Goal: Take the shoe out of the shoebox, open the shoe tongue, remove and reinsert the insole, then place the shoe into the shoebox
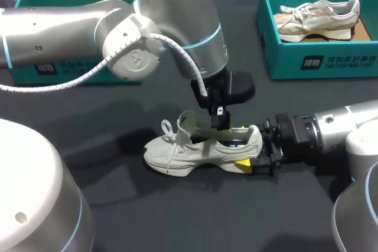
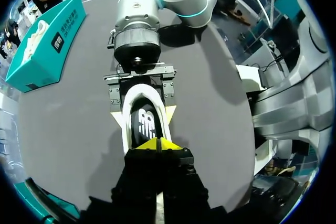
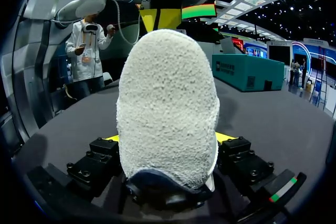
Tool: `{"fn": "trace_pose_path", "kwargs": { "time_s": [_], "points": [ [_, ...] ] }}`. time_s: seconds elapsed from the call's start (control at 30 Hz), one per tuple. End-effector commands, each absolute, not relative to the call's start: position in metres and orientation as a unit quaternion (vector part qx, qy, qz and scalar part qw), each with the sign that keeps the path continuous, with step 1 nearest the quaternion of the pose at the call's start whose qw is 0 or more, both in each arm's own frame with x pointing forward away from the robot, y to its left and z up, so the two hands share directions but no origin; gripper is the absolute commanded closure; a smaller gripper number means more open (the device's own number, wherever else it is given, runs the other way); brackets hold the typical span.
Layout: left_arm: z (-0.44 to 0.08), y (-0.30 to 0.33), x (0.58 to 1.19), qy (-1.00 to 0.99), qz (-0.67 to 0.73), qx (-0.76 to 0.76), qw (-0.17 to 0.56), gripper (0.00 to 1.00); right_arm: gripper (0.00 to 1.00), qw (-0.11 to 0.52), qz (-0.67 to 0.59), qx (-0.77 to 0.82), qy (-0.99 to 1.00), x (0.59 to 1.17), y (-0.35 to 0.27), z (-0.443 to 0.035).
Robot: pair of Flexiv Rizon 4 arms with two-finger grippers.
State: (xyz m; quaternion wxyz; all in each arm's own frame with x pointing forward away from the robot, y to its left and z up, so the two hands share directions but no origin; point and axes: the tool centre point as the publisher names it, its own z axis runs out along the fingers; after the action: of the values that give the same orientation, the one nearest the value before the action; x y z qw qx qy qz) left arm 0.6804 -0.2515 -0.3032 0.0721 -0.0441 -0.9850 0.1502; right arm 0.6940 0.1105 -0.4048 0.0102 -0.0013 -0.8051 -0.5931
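One shoe (image 1: 195, 149) on the counter (image 1: 177, 210), heel clamped by my right gripper (image 1: 257, 149) as an anchor. Left gripper (image 2: 158, 142), tips closed, sits over the insole (image 2: 144, 124); I cannot confirm a grasp.

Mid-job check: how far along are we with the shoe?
Done: the shoe is out on the table, tongue lifted. In hand: right gripper clamps the heel; left gripper, tips together, sits above the insole. Whether it's been out yet isn't visible. Left: boxing the shoe.
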Motion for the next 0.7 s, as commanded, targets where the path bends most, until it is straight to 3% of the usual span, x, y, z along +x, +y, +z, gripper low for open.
{"fn": "trace_pose_path", "kwargs": {
  "time_s": [0.03,0.7],
  "points": [
    [-0.319,-0.264,0.685,-0.985,0.145,-0.044,0.078,1.00,1.00,0.010,-0.591,-0.002,-0.806,0.692,0.112,-0.405],
    [-0.364,-0.260,0.682,-0.986,0.104,-0.032,0.124,1.00,1.00,0.010,-0.591,-0.002,-0.806,0.692,0.112,-0.405]
  ]
}}
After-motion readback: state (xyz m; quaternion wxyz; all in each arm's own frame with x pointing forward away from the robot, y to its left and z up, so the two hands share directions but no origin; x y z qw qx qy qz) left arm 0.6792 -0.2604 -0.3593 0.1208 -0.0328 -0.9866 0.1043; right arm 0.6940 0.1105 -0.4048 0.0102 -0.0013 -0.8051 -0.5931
